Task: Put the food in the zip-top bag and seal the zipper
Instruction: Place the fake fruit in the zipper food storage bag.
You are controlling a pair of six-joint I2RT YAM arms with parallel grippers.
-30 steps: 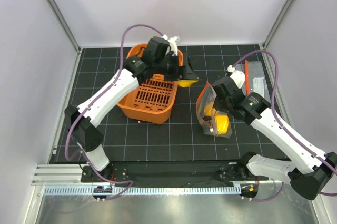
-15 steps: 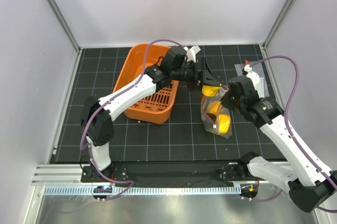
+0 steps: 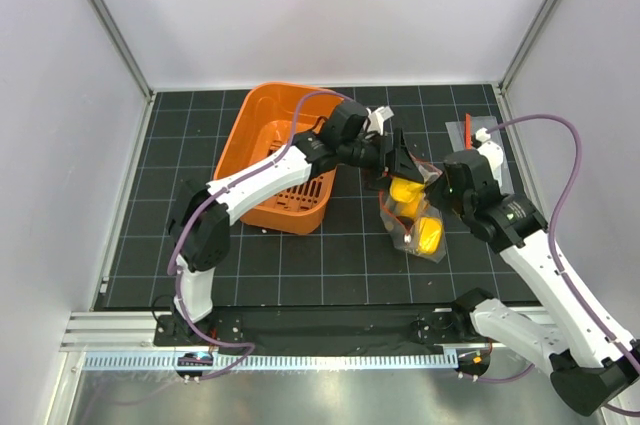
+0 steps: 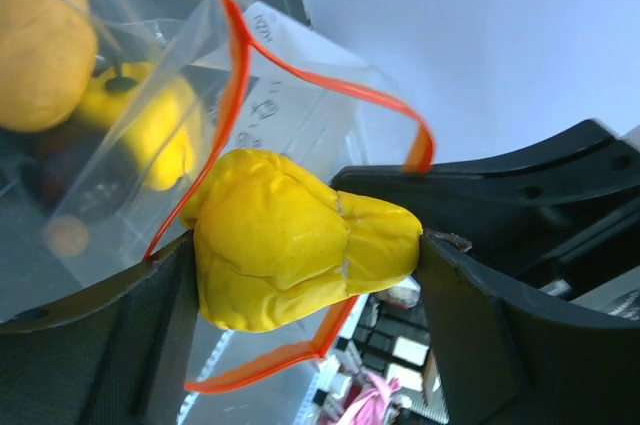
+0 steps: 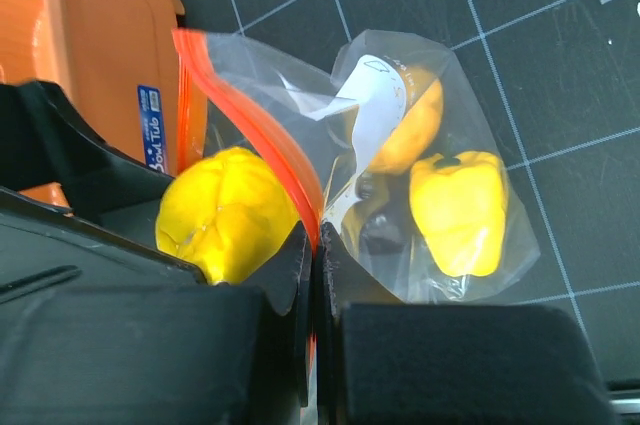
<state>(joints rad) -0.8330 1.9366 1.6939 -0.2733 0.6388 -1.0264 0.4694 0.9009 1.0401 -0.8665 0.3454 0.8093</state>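
Observation:
My left gripper [image 3: 402, 173] is shut on a lumpy yellow toy food [image 4: 290, 240] and holds it at the open mouth of the zip-top bag [image 3: 412, 217]; the same food shows in the right wrist view [image 5: 225, 210]. The red-orange zipper [image 4: 240, 75] loops around it. My right gripper [image 5: 317, 255] is shut on the zipper strip [image 5: 270, 130] and holds the bag's mouth up. Inside the bag lie a yellow pepper [image 5: 460, 210], an orange-yellow piece [image 5: 405, 130] and a dark brown round piece [image 5: 378, 230]. The slider is not visible.
An orange basket [image 3: 262, 145] stands left of the bag, under my left arm. A narrow clear pouch with a white label [image 3: 482, 137] lies at the back right by the wall. Black gridded mat [image 3: 300, 265] covers the table.
My left gripper has carried the yellow food right from the basket's right edge to the bag's mouth. My right gripper has lifted the bag's zipper edge and shifted slightly right.

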